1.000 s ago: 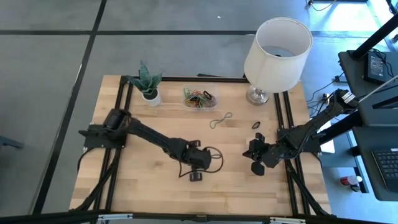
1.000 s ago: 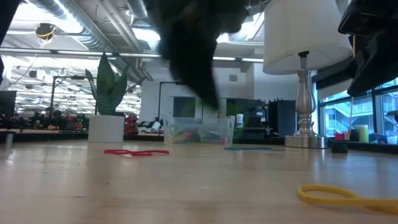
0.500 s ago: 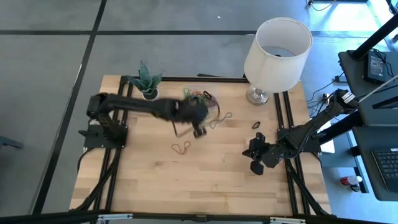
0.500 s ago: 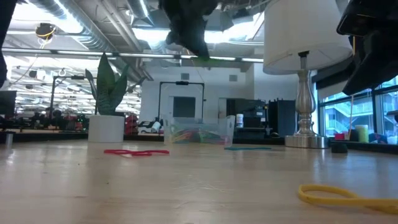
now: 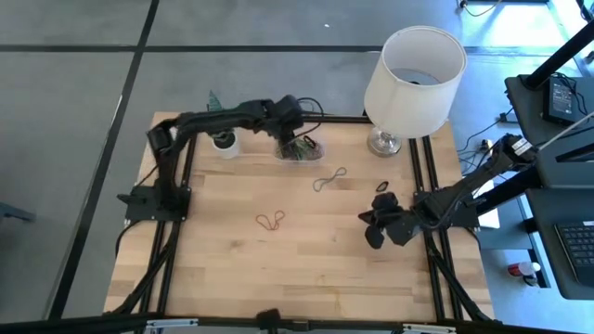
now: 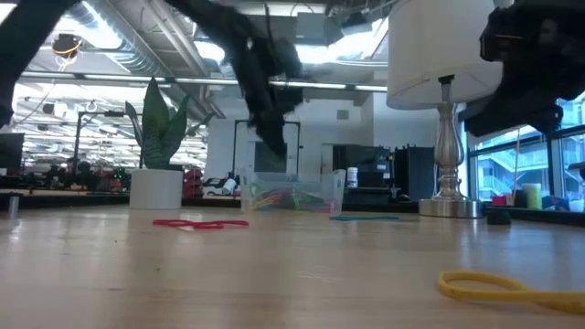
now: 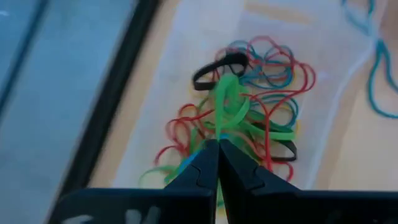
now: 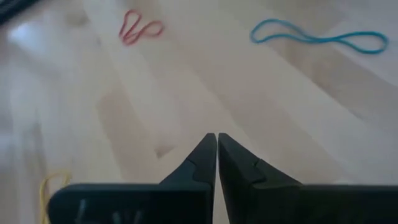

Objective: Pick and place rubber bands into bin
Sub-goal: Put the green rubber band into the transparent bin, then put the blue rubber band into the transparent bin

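- Green rubber band [image 7: 227, 102] hangs pinched between the closed fingertips of the left gripper [image 7: 217, 146], which is held above the bin [image 5: 299, 148] at the far edge of the table [image 5: 223, 269].
- Clear and shallow, the bin sits between the white plant pot [image 5: 225, 144] and the lamp [image 5: 408, 83]; it holds a tangle of red, green, blue and black bands [image 7: 261, 93], and the green loop dangles right over that pile.
- In the low view the left arm reaches down toward the bin [image 6: 294, 194], though the picture is too soft there to say whether the band touches the pile.
- Right gripper [image 5: 376, 225] waits over the right part of the table, near the lamp side; its fingers are pressed together with nothing between them.
- Three bands lie loose on the wood: a red figure-eight band [image 5: 271, 221] near the middle, a teal band [image 5: 329, 179] just in front of the bin, and a yellow band [image 6: 503, 288] close to the low camera.
- A small black band [image 5: 381, 186] lies beside the right arm.
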Controlling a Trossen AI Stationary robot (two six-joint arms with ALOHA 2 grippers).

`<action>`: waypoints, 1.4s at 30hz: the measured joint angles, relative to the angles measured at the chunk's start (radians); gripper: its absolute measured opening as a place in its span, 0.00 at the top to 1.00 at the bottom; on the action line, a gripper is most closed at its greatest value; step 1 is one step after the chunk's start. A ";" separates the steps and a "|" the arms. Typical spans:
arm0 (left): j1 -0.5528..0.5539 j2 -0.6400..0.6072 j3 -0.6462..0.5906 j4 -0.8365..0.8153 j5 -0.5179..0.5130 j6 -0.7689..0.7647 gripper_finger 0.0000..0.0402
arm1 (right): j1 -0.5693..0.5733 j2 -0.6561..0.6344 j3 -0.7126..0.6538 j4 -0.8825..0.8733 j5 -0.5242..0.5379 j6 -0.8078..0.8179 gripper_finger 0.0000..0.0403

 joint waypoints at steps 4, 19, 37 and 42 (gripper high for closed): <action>0.028 0.092 0.000 0.048 0.081 0.012 1.00 | -0.032 0.000 0.000 0.003 0.013 0.043 0.95; 0.050 0.100 0.000 0.076 0.072 0.030 0.67 | -0.106 0.000 0.000 0.006 0.014 0.117 0.95; -0.288 -0.251 -0.064 -0.004 0.042 -0.276 0.94 | -0.105 0.000 0.001 0.036 -0.096 -0.070 0.95; -0.476 -0.256 -0.129 0.047 0.016 -0.367 0.99 | -0.105 0.000 0.001 0.047 -0.102 -0.117 0.95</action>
